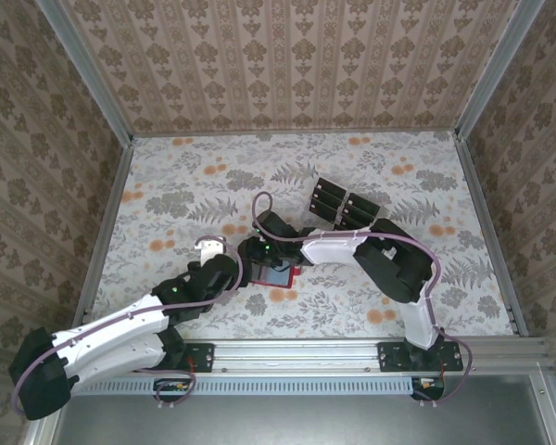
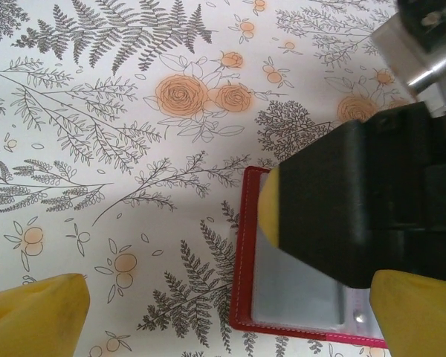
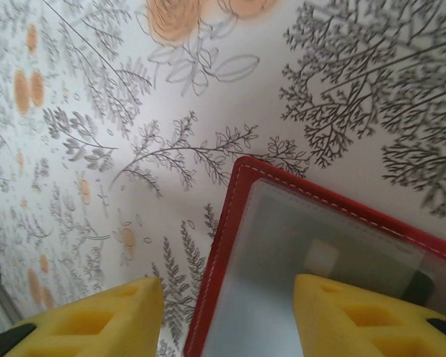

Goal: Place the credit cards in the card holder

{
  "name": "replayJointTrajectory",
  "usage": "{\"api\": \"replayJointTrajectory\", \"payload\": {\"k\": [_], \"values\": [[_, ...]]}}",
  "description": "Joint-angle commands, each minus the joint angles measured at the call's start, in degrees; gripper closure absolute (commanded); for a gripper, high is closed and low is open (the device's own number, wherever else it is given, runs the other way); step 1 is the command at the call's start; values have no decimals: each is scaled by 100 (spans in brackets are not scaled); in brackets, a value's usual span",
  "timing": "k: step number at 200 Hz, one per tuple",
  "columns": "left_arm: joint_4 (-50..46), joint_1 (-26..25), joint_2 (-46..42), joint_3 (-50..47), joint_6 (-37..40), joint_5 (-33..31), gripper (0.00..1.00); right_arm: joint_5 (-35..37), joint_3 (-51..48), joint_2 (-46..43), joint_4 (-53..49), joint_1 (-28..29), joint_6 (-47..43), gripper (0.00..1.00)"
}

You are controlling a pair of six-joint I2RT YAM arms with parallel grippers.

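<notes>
Nearest in the top view, both arm bases sit on the metal rail (image 1: 296, 355) at the counter's (image 1: 185, 185) front edge, and both arms reach inward to meet at mid-counter. There the left tool (image 1: 247, 278) and right tool (image 1: 259, 252) crowd together just left of the red card holder (image 1: 287, 275), too tightly packed from above to read either jaw. The wrist views settle it. The left wrist view has the left tool (image 2: 227, 297) released, its yellow pads wide apart, one over bare floral cloth and one at the holder's near right corner, with the black body of the right tool above the holder. The right wrist view has the right tool (image 3: 229, 286) part-way apart and straddling the holder's left stitched edge, one pad over the cloth and one over the clear inner sleeve, nothing pinched. The holder lies open and flat. Farther back and to the right, well apart from the holder, the credit cards (image 1: 339, 200) lie in dark blocks side by side. Open cloth runs left, right and back to the patterned walls (image 1: 296, 65).
</notes>
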Motion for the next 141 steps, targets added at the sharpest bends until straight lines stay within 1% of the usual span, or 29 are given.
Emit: {"api": "replayJointTrajectory", "payload": {"k": [1,41,62,71,102,141], "values": [[-52,70,-115,-100,-60,39,0,-205,251,105,-162,57,-34,50],[-20,121,-97,-136,-59,115,0,-287,176,-300,-334,18,-363,49],[-16,158,-20,-103,-47,141,0,-263,12,-878,-415,-107,-644,48],[-12,178,31,-79,-49,162,0,-142,9,-1155,-665,-167,-850,48],[-47,353,255,51,-64,310,0,649,49,-2001,-1844,-423,-1717,46],[-74,724,620,283,170,664,0,1168,-34,-2659,-3045,-1233,-2609,45]]}}
